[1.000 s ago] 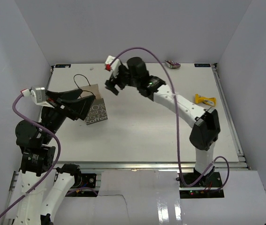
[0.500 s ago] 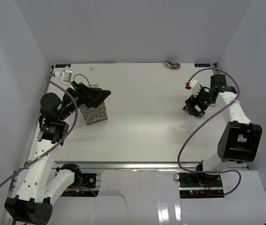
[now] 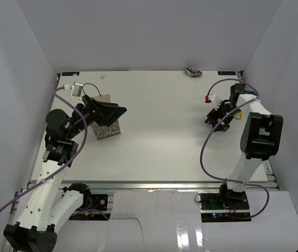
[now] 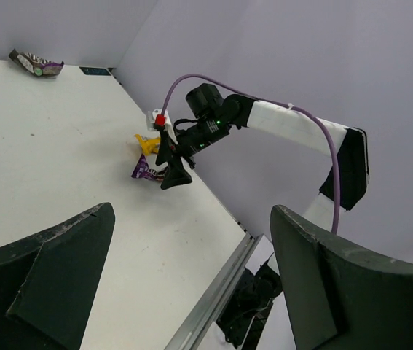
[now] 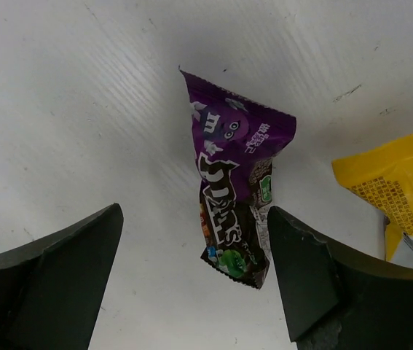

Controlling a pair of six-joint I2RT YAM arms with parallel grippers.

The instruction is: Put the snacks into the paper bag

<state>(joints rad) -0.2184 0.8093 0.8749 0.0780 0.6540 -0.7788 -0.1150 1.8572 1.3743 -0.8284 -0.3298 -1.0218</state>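
purple packet (image 5: 235, 197) lies flat at the worktop's (image 3: 159, 131) 3 o'clock side, under the open right hand (image 5: 193, 211). best to lower straight, fingers straddling its narrow width, clear of the yellow packet (image 5: 395, 189) at its 3 o'clock. paper bag (image 3: 108, 128) stands at 9 o'clock, left hand (image 4: 191, 210) open.

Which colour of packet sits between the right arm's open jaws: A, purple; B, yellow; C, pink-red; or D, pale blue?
A: in the right wrist view the purple packet lies on the table between the spread jaws of the right gripper, while the yellow packet sits off to one side, outside them.
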